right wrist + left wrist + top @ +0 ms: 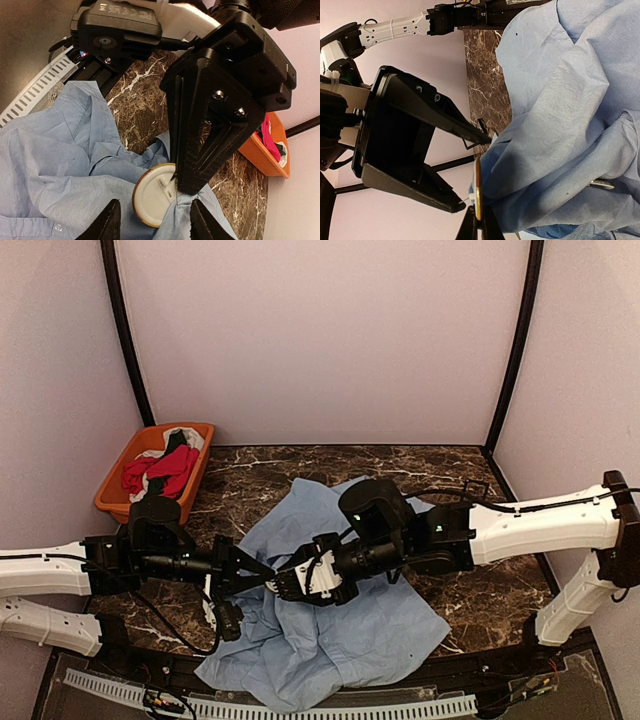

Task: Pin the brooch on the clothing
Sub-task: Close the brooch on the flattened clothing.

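Step in hand: pin engagement. The brooch point(152, 197), white back showing, sits on a raised fold of the light blue shirt point(330, 640) at the near centre of the worktop point(480, 600).

- **Left pincer** point(185, 187): clamped tight at the brooch edge. Pin or cloth cannot be told.
- **Right pincer** point(152, 225): half-wide, straddling the disc.

Next move, as judged: grip the disc squarely, then drive the pin through the fold

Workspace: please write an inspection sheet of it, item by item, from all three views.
Surface: marble table, dark with pale veins.
Job's things: blue shirt crumpled mid-table; brooch at a shirt fold, white side showing.
Clutter: orange bin at far left, holding red, black and white garments.
Grippers: left gripper shut, tips at brooch edge; right gripper open, straddling brooch.
Cables: black cable loops under left arm.
Surroundings: pale walls, black posts.
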### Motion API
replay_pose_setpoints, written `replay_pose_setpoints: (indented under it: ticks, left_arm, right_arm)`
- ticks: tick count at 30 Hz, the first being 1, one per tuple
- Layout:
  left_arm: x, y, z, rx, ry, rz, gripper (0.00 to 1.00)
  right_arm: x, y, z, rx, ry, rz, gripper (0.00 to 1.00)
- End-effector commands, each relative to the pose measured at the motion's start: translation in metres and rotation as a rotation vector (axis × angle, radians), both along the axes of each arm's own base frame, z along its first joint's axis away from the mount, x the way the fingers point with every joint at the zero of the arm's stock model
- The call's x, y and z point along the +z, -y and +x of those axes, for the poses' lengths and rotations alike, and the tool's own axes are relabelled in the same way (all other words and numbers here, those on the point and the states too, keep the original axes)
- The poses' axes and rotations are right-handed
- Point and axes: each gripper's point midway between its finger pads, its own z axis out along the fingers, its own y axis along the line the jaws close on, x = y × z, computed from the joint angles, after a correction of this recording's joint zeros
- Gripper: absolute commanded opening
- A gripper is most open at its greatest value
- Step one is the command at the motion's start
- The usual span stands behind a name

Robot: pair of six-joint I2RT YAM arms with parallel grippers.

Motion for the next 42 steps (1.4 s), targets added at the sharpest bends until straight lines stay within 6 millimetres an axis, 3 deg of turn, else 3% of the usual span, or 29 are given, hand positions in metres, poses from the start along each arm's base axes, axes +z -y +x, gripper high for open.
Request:
replay_pose_setpoints:
  ticks: [1,5,13,16,26,36,42]
  left_arm:
    - [0.004,0.0,-0.009,-0.028,-0.033,-0.038,0.01]
    - [0.005,0.0,-0.009,-0.029,-0.042,-0.045,0.01]
    - [0.008,0.002,-0.011,-0.032,-0.061,-0.061,0.01]
    - [0.008,0.002,-0.011,-0.034,-0.071,-0.063,0.01]
    - [0.011,0.005,-0.013,-0.044,-0.093,-0.083,0.01]
    - [0.016,0.006,-0.012,-0.038,-0.107,-0.107,0.01]
    - [0.023,0.006,-0.01,-0.022,-0.116,-0.142,0.01]
  right_arm:
    - [0.002,-0.008,0.001,-0.009,0.032,0.035,0.4]
    - [0.003,-0.009,0.001,-0.011,0.051,0.053,0.31]
    - [0.005,-0.007,-0.004,-0.002,0.095,0.078,0.28]
    - [0.003,-0.007,-0.006,0.0,0.13,0.08,0.21]
    - [-0.004,-0.005,-0.005,-0.008,0.224,0.078,0.19]
    - [-0.004,-0.006,-0.004,-0.026,0.21,0.09,0.25]
    - [-0.003,-0.007,-0.005,-0.027,0.192,0.092,0.16]
